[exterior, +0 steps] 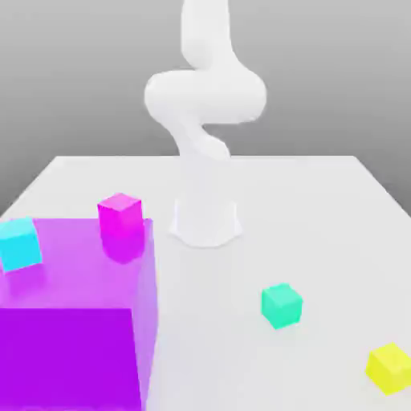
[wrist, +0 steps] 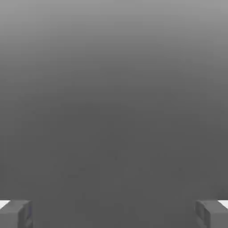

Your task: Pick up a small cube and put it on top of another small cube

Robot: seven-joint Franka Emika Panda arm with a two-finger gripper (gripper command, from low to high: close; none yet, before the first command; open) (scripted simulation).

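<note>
The small teal-green cube [exterior: 281, 305] sits alone on the white table [exterior: 321, 209], towards the exterior view's right and in front of the arm's base [exterior: 205, 221]. A yellow cube [exterior: 390, 368] lies nearer the front right corner. A magenta cube [exterior: 120, 214] and a lighter cyan cube [exterior: 18, 243] rest on top of a big purple block. The white arm [exterior: 205, 96] rises from its base and leaves the picture at the top. In the hand view my gripper [wrist: 114, 214] is open, its fingertips [wrist: 16, 214] far apart with nothing between them, facing plain grey background.
A large translucent purple block [exterior: 72, 337] fills the front of the table at the exterior view's left, much taller than the cubes. The table's far edge runs behind the arm's base. Bare tabletop lies around the teal-green cube.
</note>
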